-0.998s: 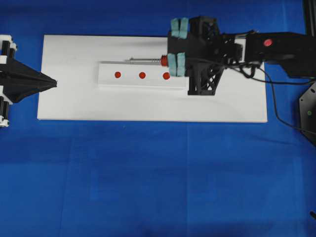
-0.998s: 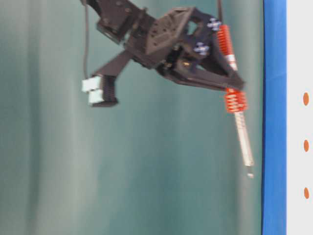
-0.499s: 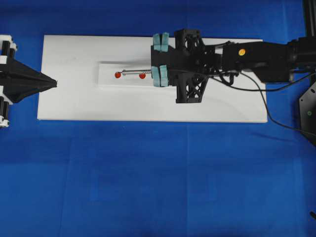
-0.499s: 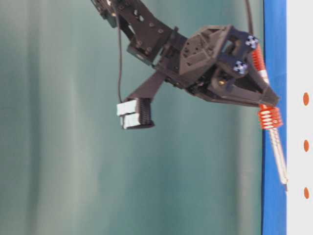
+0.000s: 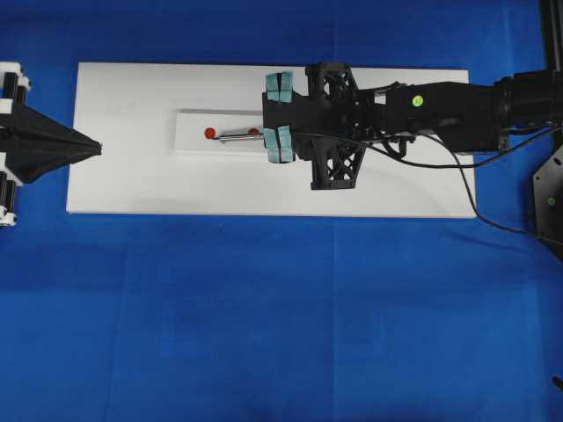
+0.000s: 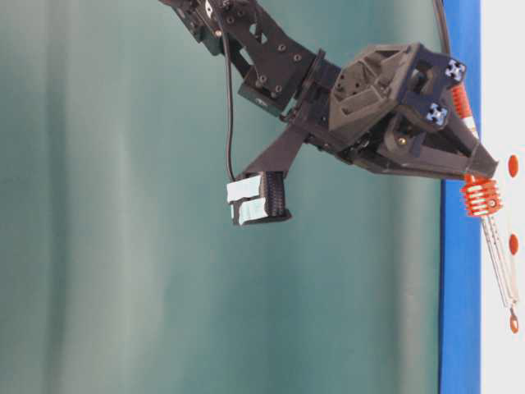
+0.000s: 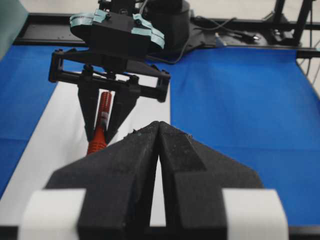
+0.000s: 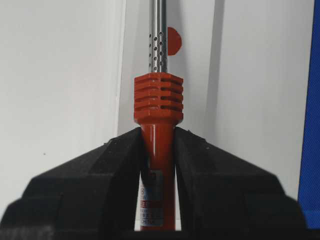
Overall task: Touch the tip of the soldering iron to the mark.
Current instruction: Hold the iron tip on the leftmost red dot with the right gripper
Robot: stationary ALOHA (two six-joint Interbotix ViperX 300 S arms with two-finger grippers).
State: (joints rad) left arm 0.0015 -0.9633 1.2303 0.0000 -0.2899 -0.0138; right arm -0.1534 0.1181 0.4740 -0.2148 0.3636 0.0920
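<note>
While our right gripper (image 8: 157, 150) clamps the soldering iron (image 8: 157, 107), we must lower its tip onto the mark (image 5: 209, 134) at nine o'clock.

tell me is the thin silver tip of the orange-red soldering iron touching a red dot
Cannot tell. In the table-level view the soldering iron tip overlaps the lowest red dot, but no view shows contact plainly.

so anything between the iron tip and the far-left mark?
Nothing visible. The soldering iron, clamped in the right pincer, has its tip just short of the leftmost red mark, with only bare white strip between them.
</note>
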